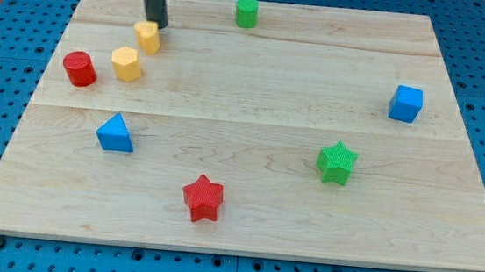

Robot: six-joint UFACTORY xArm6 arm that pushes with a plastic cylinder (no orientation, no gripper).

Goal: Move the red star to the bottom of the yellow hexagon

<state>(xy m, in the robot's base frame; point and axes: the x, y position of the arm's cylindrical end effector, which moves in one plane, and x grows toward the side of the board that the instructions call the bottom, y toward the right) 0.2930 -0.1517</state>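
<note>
Nearest the view's bottom edge sits the red star (203, 198), flat on the wooden desk (243, 233), well apart from my tip. No pincer is fitted to this arm, so nothing is held; the arm ends in a dark rod only.

My tip (156, 25) stands near the view's top left, just above and touching (or all but touching) a small yellow block (148, 36) whose shape I cannot make out for sure. Just below and to the left of that block lies the yellow hexagon (126, 63), close to it but apart. Further left, near the desk's edge, is a red cylinder (79, 68). Below the hexagon rests a blue triangular block (116, 133).

A green cylinder (247, 11) stands at the view's top centre. A green star (337, 163) lies right of centre, and a blue cube (406, 104) sits near the right edge.

The red star is far below and to the right of the yellow hexagon, with the blue triangular block between them.
</note>
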